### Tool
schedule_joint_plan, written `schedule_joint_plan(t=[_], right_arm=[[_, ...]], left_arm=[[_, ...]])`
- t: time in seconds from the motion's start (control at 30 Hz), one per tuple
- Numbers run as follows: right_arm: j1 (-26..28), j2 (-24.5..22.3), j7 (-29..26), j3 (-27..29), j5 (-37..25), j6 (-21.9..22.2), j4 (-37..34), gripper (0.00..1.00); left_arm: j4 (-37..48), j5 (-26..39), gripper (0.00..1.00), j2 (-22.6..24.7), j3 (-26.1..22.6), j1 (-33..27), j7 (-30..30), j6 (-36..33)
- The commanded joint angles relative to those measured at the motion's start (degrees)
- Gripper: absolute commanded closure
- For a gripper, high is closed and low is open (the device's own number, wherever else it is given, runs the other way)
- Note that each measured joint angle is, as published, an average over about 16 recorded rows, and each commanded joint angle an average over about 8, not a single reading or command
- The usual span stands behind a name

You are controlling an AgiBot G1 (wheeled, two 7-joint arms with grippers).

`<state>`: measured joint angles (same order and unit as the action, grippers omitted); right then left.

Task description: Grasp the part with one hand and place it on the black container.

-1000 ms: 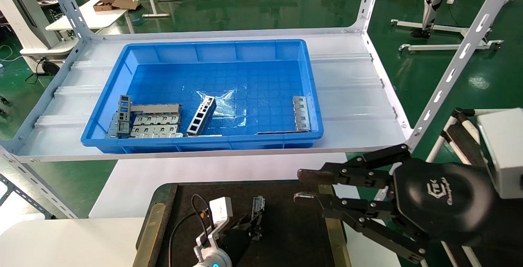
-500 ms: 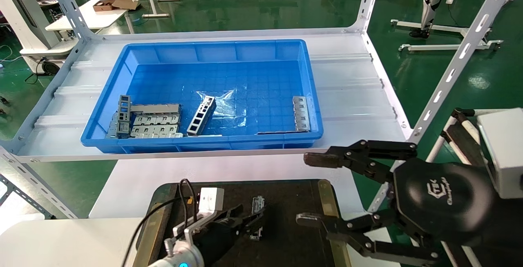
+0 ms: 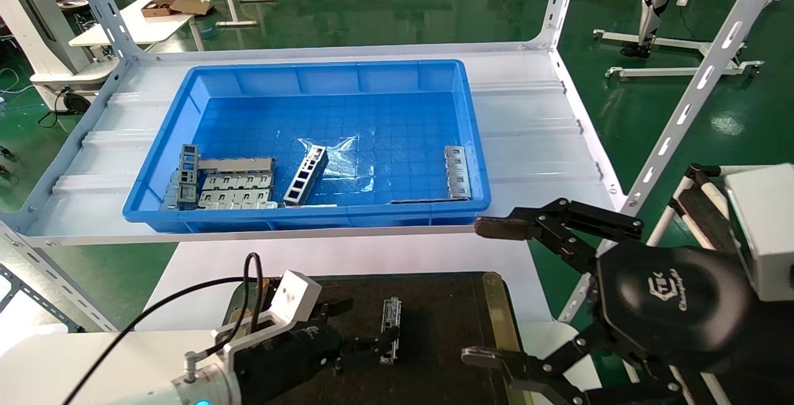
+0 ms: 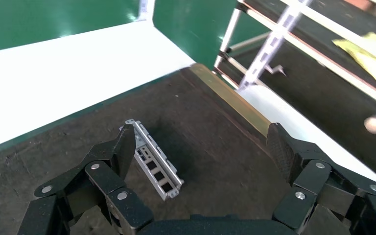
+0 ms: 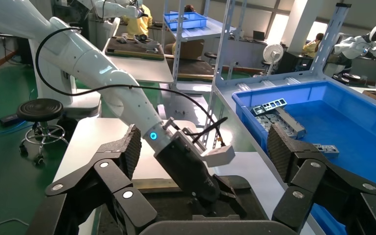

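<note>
The part (image 3: 391,329), a slim silvery metal channel, lies flat on the black container (image 3: 446,330). In the left wrist view the part (image 4: 152,159) lies on the container (image 4: 215,147) close beside one finger (image 4: 122,149). My left gripper (image 3: 360,327) is low over the container, wide open and empty (image 4: 201,137). My right gripper (image 3: 484,292) hovers by the container's right brass strip (image 3: 496,306), also wide open and empty. In the right wrist view, the right gripper (image 5: 204,139) looks at the left arm (image 5: 127,93) over the container (image 5: 142,208).
A deep blue bin (image 3: 322,65) sits on the white shelf (image 3: 533,138) beyond the container and holds several grey metal pieces (image 3: 236,185). Slotted white shelf posts (image 3: 688,101) stand at the right. A white tabletop (image 3: 347,256) surrounds the container.
My left gripper has let go of the part, opened and drawn back to the left. The part stays on the container. My right gripper has spread from nearly shut to wide open.
</note>
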<state>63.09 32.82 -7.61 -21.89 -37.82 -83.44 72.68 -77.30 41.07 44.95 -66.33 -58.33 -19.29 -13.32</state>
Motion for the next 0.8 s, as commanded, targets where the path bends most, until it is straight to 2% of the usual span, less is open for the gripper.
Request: schedule_joint_plan(t=[0.03,0.43,0.63,0.8], right_arm=[[0.0,0.0,0.0,0.0,0.0,0.0,0.0,0.00],[0.0,0.0,0.0,0.0,0.0,0.0,0.0,0.00],[0.0,0.0,0.0,0.0,0.0,0.0,0.0,0.00],[0.0,0.0,0.0,0.0,0.0,0.0,0.0,0.00]], left_arm=[[0.0,0.2,0.00,-1.3,2.2,0.5,1.8,-3.4],[1.0,-6.7,0.00,-8.0,13.9,5.7,15.4,-20.3],[1.6,-9.8,0.00,-11.2,17.3,7.4,19.9,-26.4],[2.1,-11.0,0.00,-12.1,18.3,8.1,21.2,-28.1]])
